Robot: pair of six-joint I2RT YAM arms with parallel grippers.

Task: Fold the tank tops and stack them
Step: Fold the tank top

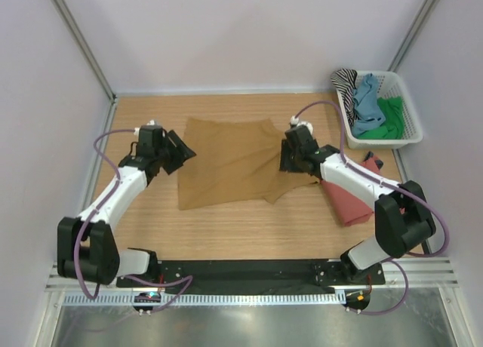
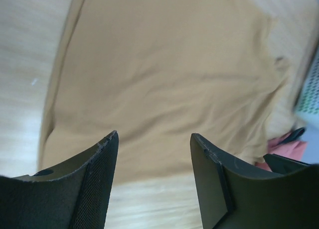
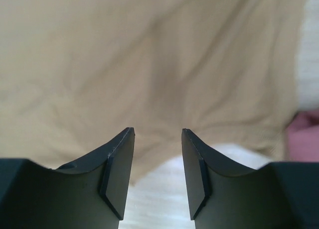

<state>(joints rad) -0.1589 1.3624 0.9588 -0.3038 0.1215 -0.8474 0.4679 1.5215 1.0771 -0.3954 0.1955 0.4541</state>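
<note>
Top external, ochre tank top [image 1: 226,162] flat between left pincer [image 1: 184,152], right pincer [image 1: 286,158]

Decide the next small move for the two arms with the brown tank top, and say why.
Probably lower the left end effector and right end effector onto the side edges of the brown tank top and close: it lies unfolded, and both stand open and empty.

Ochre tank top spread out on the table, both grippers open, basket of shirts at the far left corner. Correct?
No: the basket sits at the far right corner, as the top external view shows. The rest holds: the ochre tank top is spread out, and the left gripper and right gripper are both open.
</note>
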